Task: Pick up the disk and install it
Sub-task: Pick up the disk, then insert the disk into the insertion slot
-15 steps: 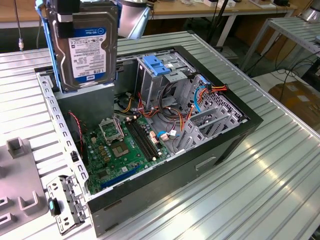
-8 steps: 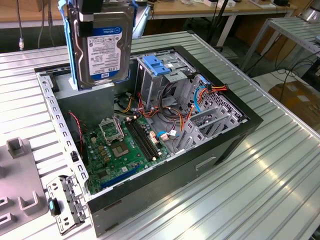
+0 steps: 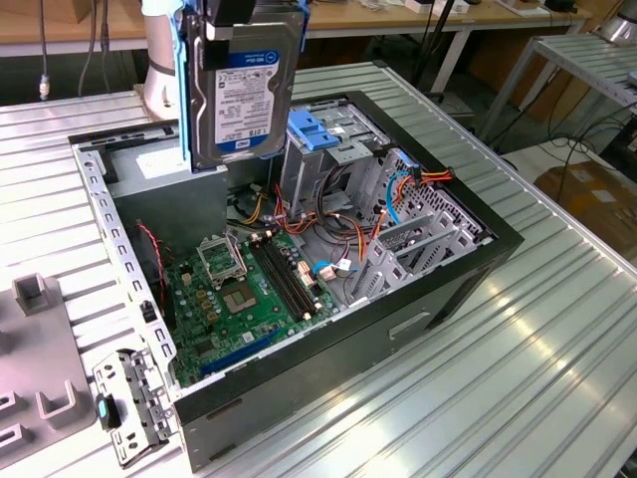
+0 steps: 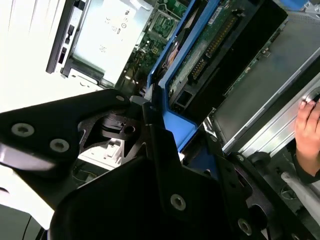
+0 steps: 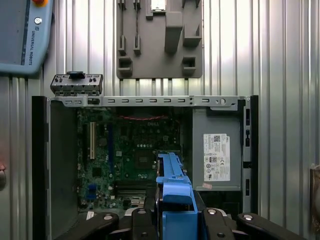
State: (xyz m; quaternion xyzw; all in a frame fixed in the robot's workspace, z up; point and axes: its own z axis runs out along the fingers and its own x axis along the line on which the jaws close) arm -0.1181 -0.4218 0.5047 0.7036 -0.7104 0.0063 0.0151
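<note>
The disk (image 3: 239, 90), a grey-metal drive with a white label and blue side rails, hangs upright in the air above the rear half of the open computer case (image 3: 468, 269). My gripper (image 3: 242, 12) is shut on its upper end. In the first wrist view the blue carrier rail (image 5: 172, 187) sticks out between my black fingers (image 5: 142, 222), over the motherboard (image 5: 135, 150). In the second wrist view the disk (image 4: 210, 45) shows its circuit-board side, clamped in my gripper (image 4: 165, 125).
Inside the case stand a metal drive cage with a blue latch (image 3: 323, 129), loose orange and blue cables (image 3: 398, 189) and a grey power-supply box (image 5: 217, 155). A grey fixture plate (image 3: 30, 349) and a metal bracket (image 3: 124, 403) lie beside the case. A person's hand (image 4: 307, 130) rests nearby.
</note>
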